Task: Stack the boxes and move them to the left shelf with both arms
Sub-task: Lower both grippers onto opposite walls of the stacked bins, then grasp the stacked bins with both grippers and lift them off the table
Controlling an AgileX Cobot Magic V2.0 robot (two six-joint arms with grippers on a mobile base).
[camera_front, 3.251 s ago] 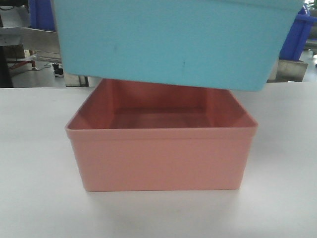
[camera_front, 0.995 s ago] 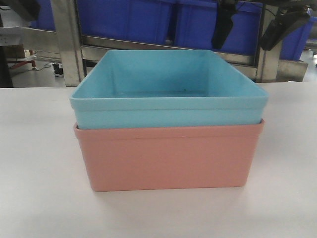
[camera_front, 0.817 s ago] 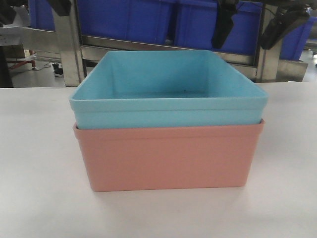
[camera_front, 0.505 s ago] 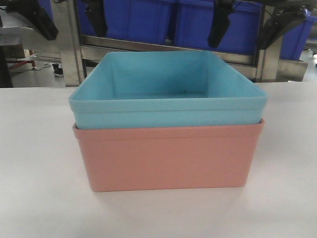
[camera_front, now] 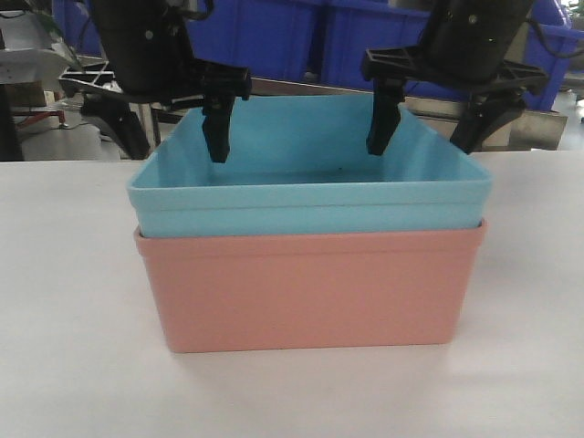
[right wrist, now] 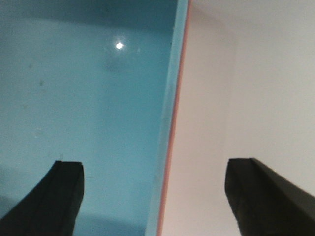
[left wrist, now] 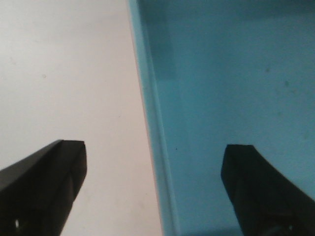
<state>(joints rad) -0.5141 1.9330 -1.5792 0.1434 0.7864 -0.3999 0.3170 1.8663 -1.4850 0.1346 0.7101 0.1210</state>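
Note:
The light blue box (camera_front: 310, 196) sits nested inside the salmon pink box (camera_front: 310, 287) on the white table. My left gripper (camera_front: 169, 137) is open and straddles the blue box's left wall, with one finger (camera_front: 217, 128) inside and the other outside. In the left wrist view the left gripper (left wrist: 155, 169) spans the blue rim (left wrist: 153, 123). My right gripper (camera_front: 427, 132) is open astride the right wall. The right gripper (right wrist: 157, 184) shows the blue box (right wrist: 74, 98) on one side and a thin pink edge (right wrist: 172, 142) beside it. Neither gripper touches a wall. The left shelf is out of view.
White tabletop (camera_front: 64, 301) surrounds the stacked boxes on all sides. Behind the table stands a steel frame (camera_front: 119, 64) holding dark royal-blue crates (camera_front: 301, 36). Some equipment and cables lie on the floor at far left (camera_front: 36, 109).
The blue box was lowered into the pink one, then released. In the last second both grippers came down from the top of the view and now straddle the blue box's side walls.

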